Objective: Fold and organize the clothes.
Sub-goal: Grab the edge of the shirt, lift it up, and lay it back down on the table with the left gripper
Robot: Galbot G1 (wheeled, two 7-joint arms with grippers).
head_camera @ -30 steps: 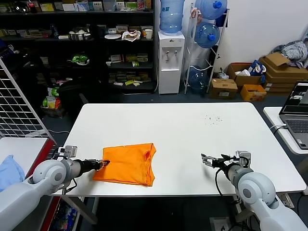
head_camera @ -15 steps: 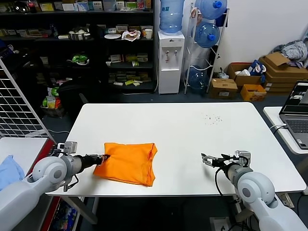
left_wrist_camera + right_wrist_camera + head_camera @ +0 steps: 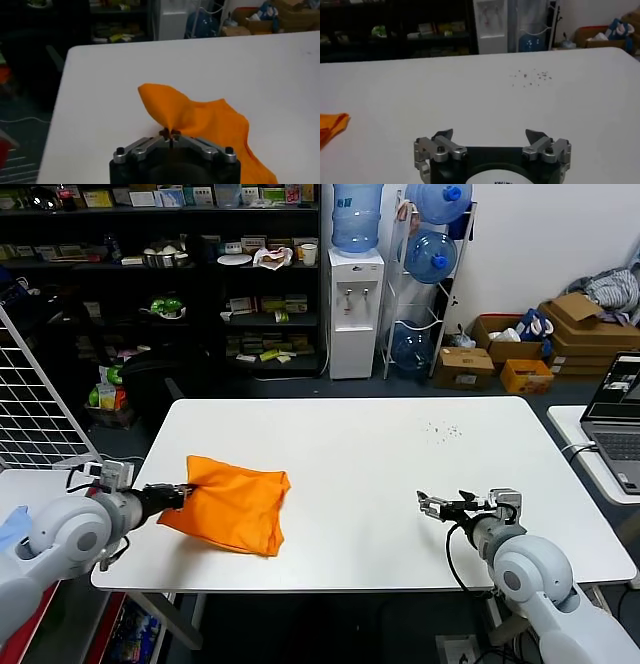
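Left pincer [image 3: 186, 489] clamped tight on the left edge of the shirt [image 3: 232, 504]; cloth bunches into a raised peak at the pinch. Shirt is orange, lifted by the left pincer and hanging loosely, only partly resting on the counter [image 3: 380, 474] at its near left part, close to the left edge, skewed. In the left wrist view the pinched fabric [image 3: 172, 117] rises from between the closed fingertips [image 3: 170, 134]. Right pincer [image 3: 441, 505] stands wide apart, holding nothing, low over the near right of the counter, well apart from the shirt. Small dark specks [image 3: 441, 430] far right.
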